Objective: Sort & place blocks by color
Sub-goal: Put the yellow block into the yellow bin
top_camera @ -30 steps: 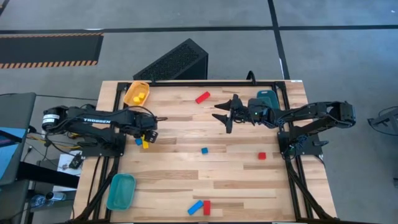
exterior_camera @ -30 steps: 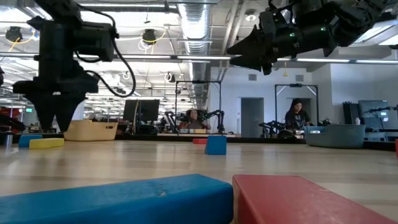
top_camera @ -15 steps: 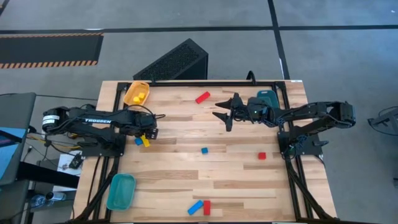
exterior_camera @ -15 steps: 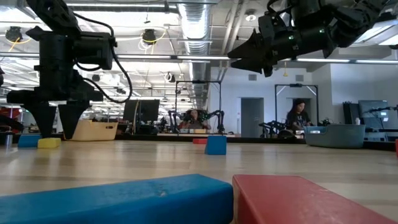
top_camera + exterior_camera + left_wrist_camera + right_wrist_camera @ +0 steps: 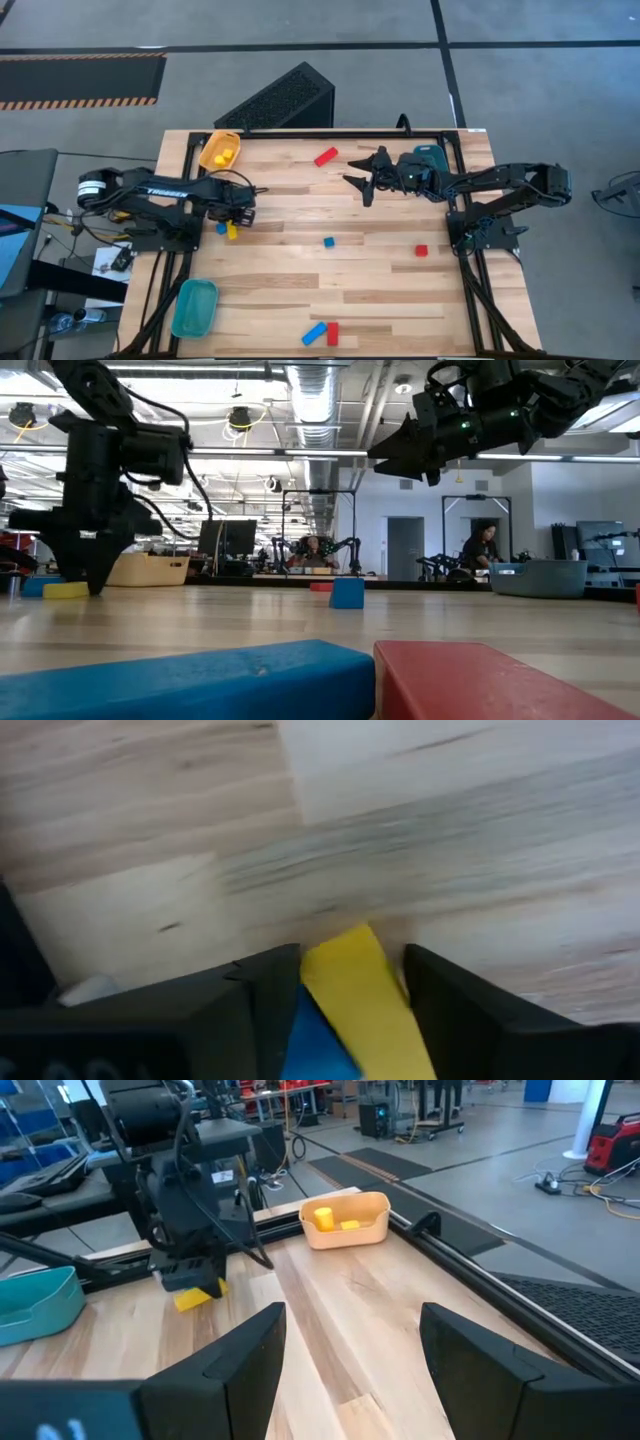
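Left gripper [image 5: 233, 226] down near table's [image 5: 400, 300] left edge, fingers part-open straddling yellow block [image 5: 233, 232], not yet clamped, blue block [image 5: 222, 228] touching alongside, likely pinched too or nudged aside; right gripper [image 5: 362, 180] open, empty, hovering near far edge.

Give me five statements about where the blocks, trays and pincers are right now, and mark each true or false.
1. The left pincer is down at the yellow bar block, its fingers on either side of it. True.
2. The yellow tray holds no blocks. False: yellow blocks lie in it.
3. The right pincer is raised above the table, open and holding nothing. True.
4. The teal tray at the near left holds a red block. False: no block shows in it.
5. A blue bar and a red bar lie side by side at the near edge. True.
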You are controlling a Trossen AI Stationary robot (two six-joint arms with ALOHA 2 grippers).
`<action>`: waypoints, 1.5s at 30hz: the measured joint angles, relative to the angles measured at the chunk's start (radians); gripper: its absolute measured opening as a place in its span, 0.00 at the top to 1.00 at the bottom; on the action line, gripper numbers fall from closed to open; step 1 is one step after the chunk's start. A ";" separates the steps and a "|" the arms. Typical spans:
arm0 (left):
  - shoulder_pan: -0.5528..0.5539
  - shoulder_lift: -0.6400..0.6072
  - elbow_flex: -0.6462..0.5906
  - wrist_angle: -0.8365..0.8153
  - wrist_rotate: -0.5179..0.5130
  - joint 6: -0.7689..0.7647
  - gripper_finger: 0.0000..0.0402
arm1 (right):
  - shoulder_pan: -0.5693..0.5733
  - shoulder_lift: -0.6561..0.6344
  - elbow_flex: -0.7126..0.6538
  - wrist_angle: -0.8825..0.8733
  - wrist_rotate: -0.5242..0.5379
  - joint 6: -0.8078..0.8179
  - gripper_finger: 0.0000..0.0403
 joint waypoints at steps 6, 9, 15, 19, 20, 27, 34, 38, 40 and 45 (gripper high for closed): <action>0.015 0.103 0.041 0.011 -0.023 0.106 0.70 | 0.000 0.000 0.000 0.000 0.000 0.000 0.37; 0.014 0.121 0.082 -0.007 -0.076 0.127 0.74 | 0.000 0.000 0.000 0.000 0.000 0.000 0.37; -0.004 0.123 0.111 0.112 -0.175 0.190 0.79 | 0.000 0.000 0.000 0.000 0.000 0.000 0.37; -0.007 0.124 0.110 0.181 -0.154 0.227 0.80 | 0.000 0.000 0.000 0.000 -0.001 0.000 0.37; -0.006 0.123 0.110 0.185 -0.151 0.232 0.80 | 0.000 0.000 0.000 -0.001 -0.001 0.000 0.37; -0.007 0.123 0.130 0.176 -0.145 0.255 0.80 | 0.000 0.000 0.000 -0.001 -0.002 0.000 0.37; -0.007 0.122 0.181 0.159 -0.194 0.271 0.78 | 0.000 0.000 0.000 -0.001 -0.002 -0.001 0.37; -0.009 0.122 0.211 0.128 -0.219 0.272 0.79 | 0.000 0.000 0.000 -0.001 -0.003 -0.001 0.37; -0.019 0.121 0.219 0.120 -0.235 0.272 0.79 | 0.000 0.000 0.000 -0.002 -0.003 -0.002 0.37; -0.044 0.121 0.220 0.110 -0.260 0.263 0.79 | 0.000 0.000 0.000 -0.005 -0.003 -0.003 0.37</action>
